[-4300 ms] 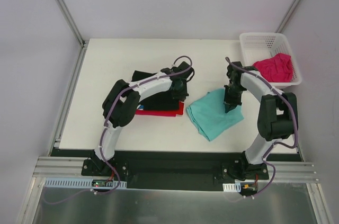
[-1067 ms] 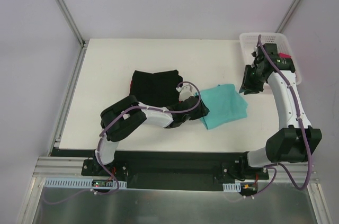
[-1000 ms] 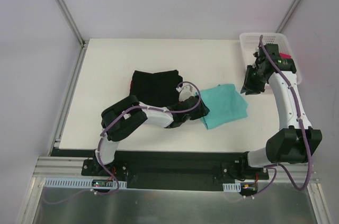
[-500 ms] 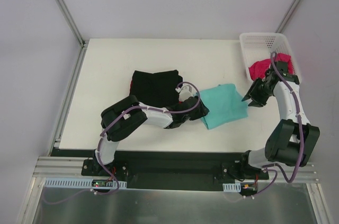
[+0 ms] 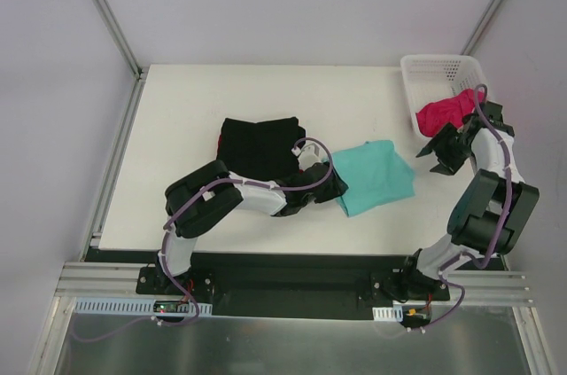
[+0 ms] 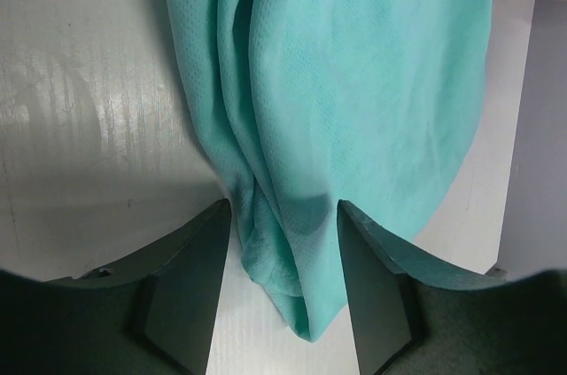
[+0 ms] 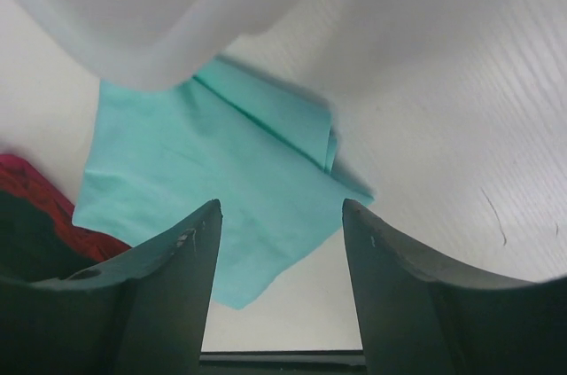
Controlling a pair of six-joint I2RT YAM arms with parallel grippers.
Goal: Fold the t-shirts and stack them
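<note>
The teal shirt point(image 5: 376, 175) lies folded on the white table point(image 5: 195, 100), right of center, between the two arms. The left gripper point(image 5: 332, 187) sits low at the shirt's near-left corner. In its wrist view, its two dark fingers point(image 6: 186, 286) stand about half apart on either side of a bunched fold of the teal cloth. The cloth runs up between them and lies flat on the table, not visibly pinched. The right gripper point(image 5: 438, 152) hangs just off the shirt's right edge, beside the near-left corner of the white basket point(image 5: 438, 66). Its fingers are spread with nothing between them. A pink shirt point(image 5: 446, 113) lies crumpled in the basket. A black shirt point(image 5: 257, 144) lies folded left of the teal one, with a sliver of a red shirt point(image 5: 221, 138) showing at its left edge.
</note>
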